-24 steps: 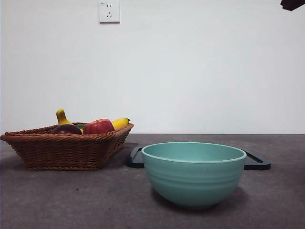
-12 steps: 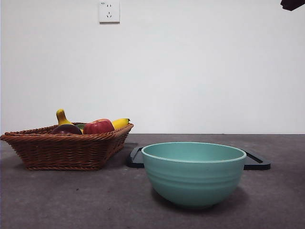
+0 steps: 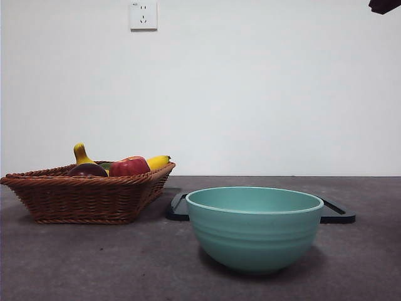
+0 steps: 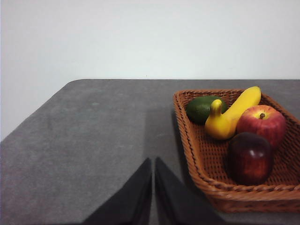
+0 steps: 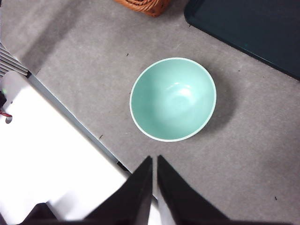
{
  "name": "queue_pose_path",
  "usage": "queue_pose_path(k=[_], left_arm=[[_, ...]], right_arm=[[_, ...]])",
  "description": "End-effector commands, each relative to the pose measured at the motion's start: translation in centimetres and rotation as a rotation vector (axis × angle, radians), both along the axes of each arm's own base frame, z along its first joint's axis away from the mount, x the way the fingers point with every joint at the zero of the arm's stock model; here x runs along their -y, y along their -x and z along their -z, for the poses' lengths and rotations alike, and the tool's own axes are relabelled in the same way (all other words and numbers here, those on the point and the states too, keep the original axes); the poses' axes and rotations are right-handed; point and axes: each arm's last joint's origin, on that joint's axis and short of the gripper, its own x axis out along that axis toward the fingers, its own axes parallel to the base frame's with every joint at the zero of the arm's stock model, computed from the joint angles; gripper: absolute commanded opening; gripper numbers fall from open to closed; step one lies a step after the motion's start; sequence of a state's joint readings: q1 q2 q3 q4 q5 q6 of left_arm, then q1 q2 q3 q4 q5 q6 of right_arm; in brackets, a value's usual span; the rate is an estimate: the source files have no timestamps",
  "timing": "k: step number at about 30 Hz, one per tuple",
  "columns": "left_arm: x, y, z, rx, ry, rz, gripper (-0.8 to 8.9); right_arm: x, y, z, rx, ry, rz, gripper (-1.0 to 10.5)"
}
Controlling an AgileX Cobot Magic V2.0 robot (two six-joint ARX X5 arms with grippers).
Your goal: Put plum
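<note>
The dark maroon plum (image 4: 250,158) lies in the brown wicker basket (image 4: 194,159), beside a red apple (image 4: 261,123); in the front view the plum (image 3: 88,169) peeks over the basket rim (image 3: 81,194) at the left. My left gripper (image 4: 153,164) is shut and empty, hovering over bare table beside the basket. My right gripper (image 5: 154,161) is shut and empty, high above the table's near edge, short of the teal bowl (image 5: 172,99). The bowl (image 3: 254,227) is empty. A black tip (image 3: 385,5) of an arm shows at the top right corner.
The basket also holds a yellow banana (image 4: 232,115), a green avocado (image 4: 203,108) and the apple (image 3: 130,166). A dark flat tray (image 3: 335,212) lies behind the bowl, seen too from the right wrist (image 5: 253,33). A wall socket (image 3: 143,15) is on the white wall.
</note>
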State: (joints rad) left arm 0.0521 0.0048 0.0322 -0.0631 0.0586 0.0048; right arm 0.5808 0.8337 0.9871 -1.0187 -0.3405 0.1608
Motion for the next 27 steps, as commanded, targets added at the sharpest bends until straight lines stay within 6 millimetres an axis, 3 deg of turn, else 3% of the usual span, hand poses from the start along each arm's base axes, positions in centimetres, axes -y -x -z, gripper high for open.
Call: queue_pose_path(k=[1, 8, 27], left_arm=[[0.0, -0.1, 0.9, -0.038, 0.018, -0.003, 0.08], [0.0, 0.0, 1.9, -0.144, 0.031, -0.004, 0.08], [0.0, 0.0, 1.9, -0.143, 0.05, -0.006, 0.08]], right_arm=[[-0.2, -0.1, -0.4, 0.021, -0.006, -0.015, 0.0], [-0.2, -0.1, -0.4, 0.021, -0.006, -0.015, 0.0], [-0.2, -0.1, -0.4, 0.022, -0.006, -0.015, 0.0]])
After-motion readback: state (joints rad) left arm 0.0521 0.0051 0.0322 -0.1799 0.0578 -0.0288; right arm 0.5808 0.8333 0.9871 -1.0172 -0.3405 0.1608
